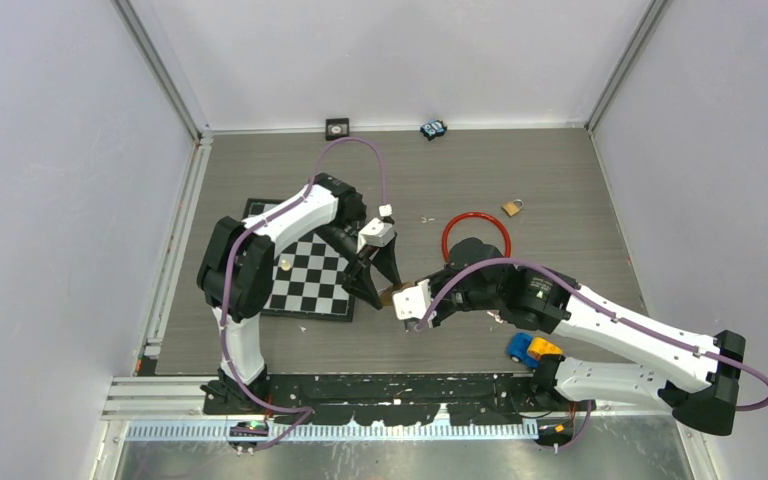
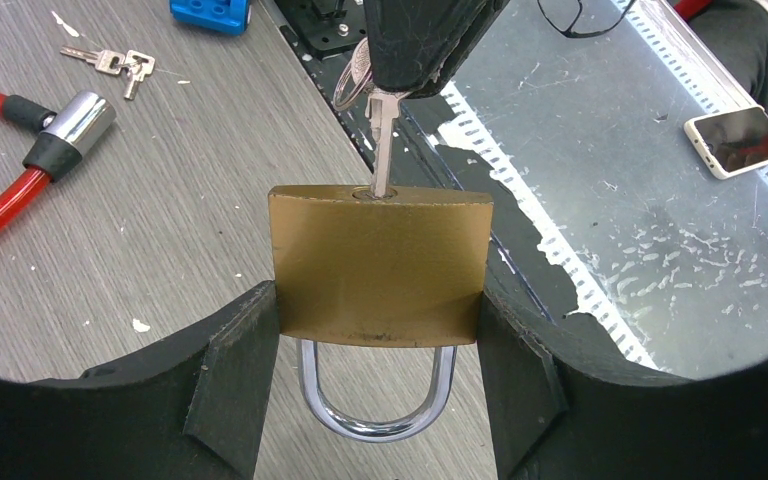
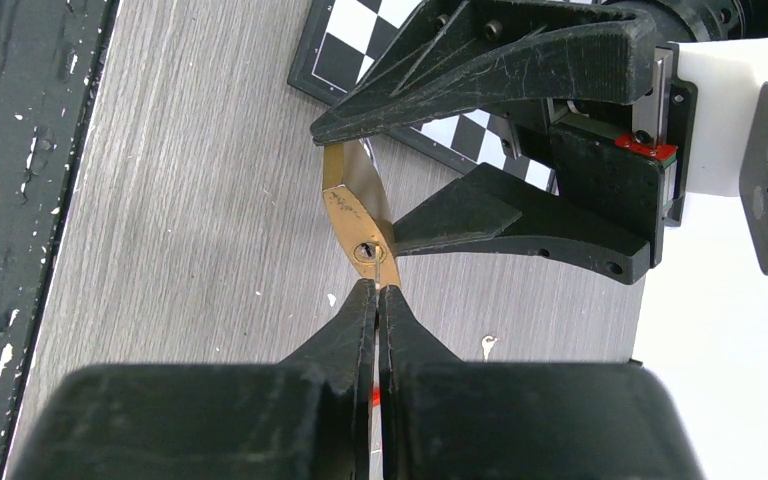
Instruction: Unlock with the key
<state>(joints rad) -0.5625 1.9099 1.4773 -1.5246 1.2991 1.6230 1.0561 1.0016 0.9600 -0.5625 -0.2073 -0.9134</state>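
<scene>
A brass padlock (image 2: 380, 265) with a steel shackle (image 2: 375, 405) is clamped by its two sides between the fingers of my left gripper (image 2: 378, 390). A silver key (image 2: 380, 140) stands with its tip at the keyhole on the padlock's top face. My right gripper (image 3: 377, 290) is shut on the key's head, its fingertips a key blade's length from the padlock (image 3: 358, 225). In the top view both grippers meet at the padlock (image 1: 390, 293), just right of the chessboard, left gripper (image 1: 372, 280) and right gripper (image 1: 407, 300).
A checkered chessboard (image 1: 305, 270) lies under the left arm. A red cable lock (image 1: 476, 232) and a second small padlock (image 1: 511, 207) lie behind. Spare keys (image 2: 110, 63) rest on the table. A blue and yellow toy (image 1: 530, 348) sits near the right arm.
</scene>
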